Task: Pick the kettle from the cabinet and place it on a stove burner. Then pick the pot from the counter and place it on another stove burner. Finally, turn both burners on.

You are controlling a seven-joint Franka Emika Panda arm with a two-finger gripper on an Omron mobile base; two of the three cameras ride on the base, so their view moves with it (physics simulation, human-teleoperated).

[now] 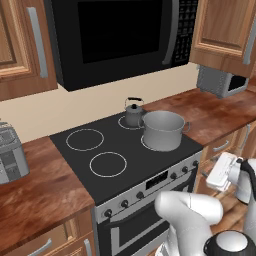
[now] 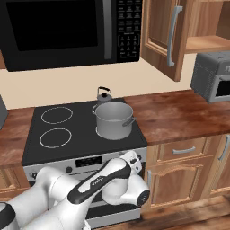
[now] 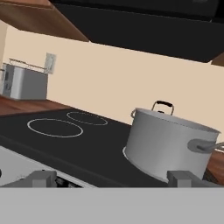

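Note:
The small grey kettle [image 1: 133, 112] [image 2: 104, 95] stands on the back right burner of the black cooktop [image 1: 125, 150]. Only its handle [image 3: 162, 105] shows behind the pot in the hand view. On the front right burner, just in front of the kettle, sits the wide grey pot [image 1: 163, 130] [image 2: 113, 119] [image 3: 168, 142]. The two left burners [image 1: 85, 139] [image 1: 108, 164] are bare rings. My gripper [image 3: 113, 179] [image 2: 133, 158] is open and holds nothing. It hangs low at the stove's front right edge, level with the knobs [image 1: 184, 170]. The cabinet [image 2: 179, 31] stands open above the counter [image 2: 179, 112].
A black microwave [image 2: 67, 27] hangs over the stove. A toaster [image 1: 10, 152] [image 3: 26, 82] stands on the left counter and a grey toaster oven [image 2: 213, 78] [image 1: 220, 81] on the right one. Drawers with grey pulls [image 2: 184, 150] sit below the right counter.

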